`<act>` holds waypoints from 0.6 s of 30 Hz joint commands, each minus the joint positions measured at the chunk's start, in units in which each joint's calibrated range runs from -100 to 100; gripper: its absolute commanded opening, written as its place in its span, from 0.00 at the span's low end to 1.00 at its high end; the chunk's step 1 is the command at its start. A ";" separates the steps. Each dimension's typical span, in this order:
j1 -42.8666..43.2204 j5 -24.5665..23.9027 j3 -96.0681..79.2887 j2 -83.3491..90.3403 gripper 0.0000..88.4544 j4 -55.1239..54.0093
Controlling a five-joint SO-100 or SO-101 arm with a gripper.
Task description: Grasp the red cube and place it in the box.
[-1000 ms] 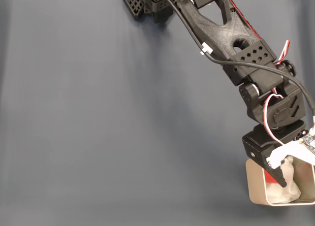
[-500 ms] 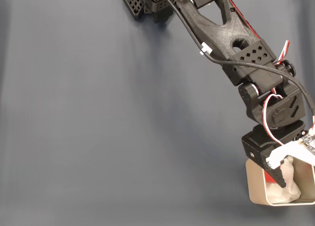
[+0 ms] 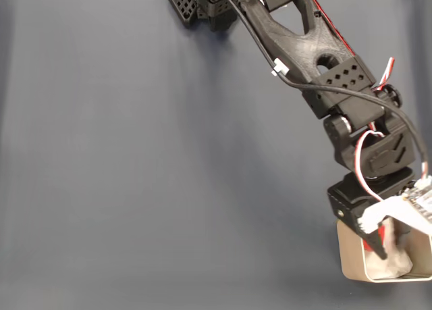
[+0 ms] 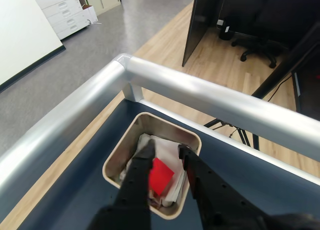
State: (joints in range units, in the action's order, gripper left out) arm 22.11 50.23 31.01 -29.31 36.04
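The dark blue table (image 3: pixel 135 175) is carrying the box (image 4: pixel 122 149) at its railed corner. Over the box the gripper (image 4: pixel 166 152) is hanging with fingers parted. The red cube (image 4: pixel 160 175) is lying on the box's white lining, between the fingers, ungripped.

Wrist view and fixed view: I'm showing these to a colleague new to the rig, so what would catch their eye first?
The red cube stands out, lying on the white lining inside the box between the gripper fingers. In the fixed view, the black arm reaches diagonally to the box at the table's lower right corner.
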 commanded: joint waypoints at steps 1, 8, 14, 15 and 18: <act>-2.36 -0.78 -1.18 9.12 0.00 -1.37; -8.68 -1.81 -12.76 22.90 0.00 -2.43; -14.51 -2.20 -29.19 37.20 0.00 -4.56; -15.36 -2.44 -32.29 39.88 0.00 -4.48; -17.35 -2.64 -42.51 47.85 0.00 -4.81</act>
State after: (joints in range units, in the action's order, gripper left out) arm 6.60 48.03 -4.07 7.69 32.78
